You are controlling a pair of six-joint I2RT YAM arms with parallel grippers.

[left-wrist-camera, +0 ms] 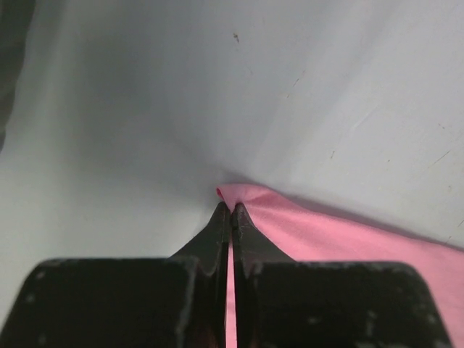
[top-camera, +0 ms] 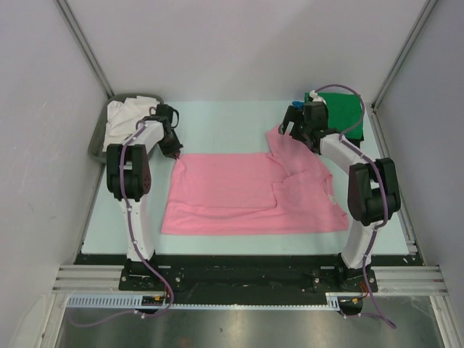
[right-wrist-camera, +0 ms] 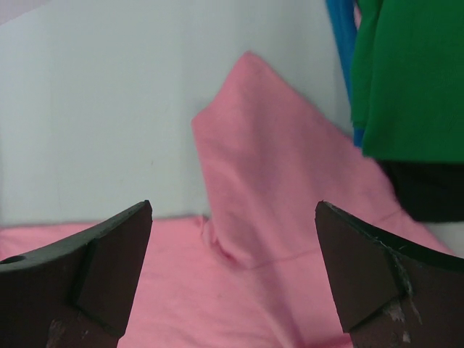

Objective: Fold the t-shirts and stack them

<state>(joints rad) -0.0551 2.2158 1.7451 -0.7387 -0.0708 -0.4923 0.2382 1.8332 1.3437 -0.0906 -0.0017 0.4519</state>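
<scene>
The pink t-shirt [top-camera: 246, 192] lies spread flat across the middle of the table, with a sleeve folded up at its far right. My left gripper [top-camera: 174, 152] is at the shirt's far left corner. The left wrist view shows this left gripper [left-wrist-camera: 231, 206] shut on a pinch of pink cloth [left-wrist-camera: 326, 232]. My right gripper [top-camera: 290, 127] hangs open over the far right sleeve. In the right wrist view its jaws [right-wrist-camera: 233, 210] stand wide apart above the pink sleeve [right-wrist-camera: 254, 145], holding nothing. A green t-shirt [top-camera: 341, 109] tops a pile at the back right, over a blue one [right-wrist-camera: 341, 36] and a black one [right-wrist-camera: 428, 192].
A grey tray [top-camera: 98, 138] at the back left corner holds a crumpled white t-shirt [top-camera: 123, 119]. Metal frame rails run along both sides and the near edge of the pale green table [top-camera: 225, 123].
</scene>
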